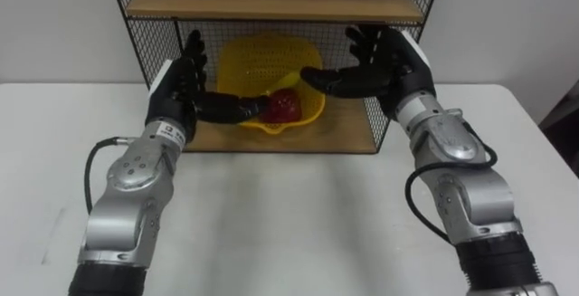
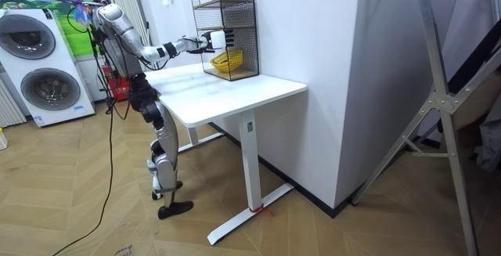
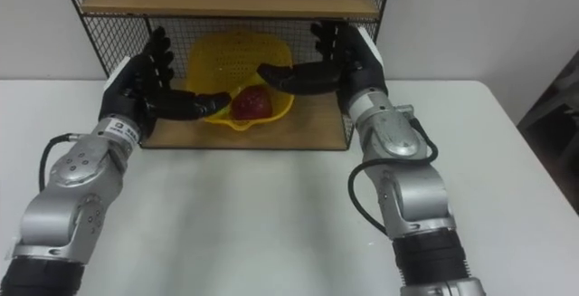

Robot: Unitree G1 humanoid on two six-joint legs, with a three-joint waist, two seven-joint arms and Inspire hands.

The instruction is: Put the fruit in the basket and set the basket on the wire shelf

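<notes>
The yellow basket (image 1: 258, 65) sits on the lower board of the wire shelf (image 1: 271, 139) at the back of the white table (image 1: 289, 214), with a red fruit (image 1: 283, 107) inside at its front. The robot stands at the table with both arms stretched out. Its left hand (image 1: 184, 86) and right hand (image 1: 384, 65) flank the basket, fingers straight and spread, thumbs pointing in at its rim.

Wire shelf (image 1: 271, 6) stands at the table's (image 1: 289, 224) rear edge. Basket (image 1: 244, 61) sits on its lower board (image 1: 344, 138), with the fruit (image 1: 283, 107) inside, toward the front. Left hand (image 1: 185, 83) and right hand (image 1: 384, 65) flank the basket.
</notes>
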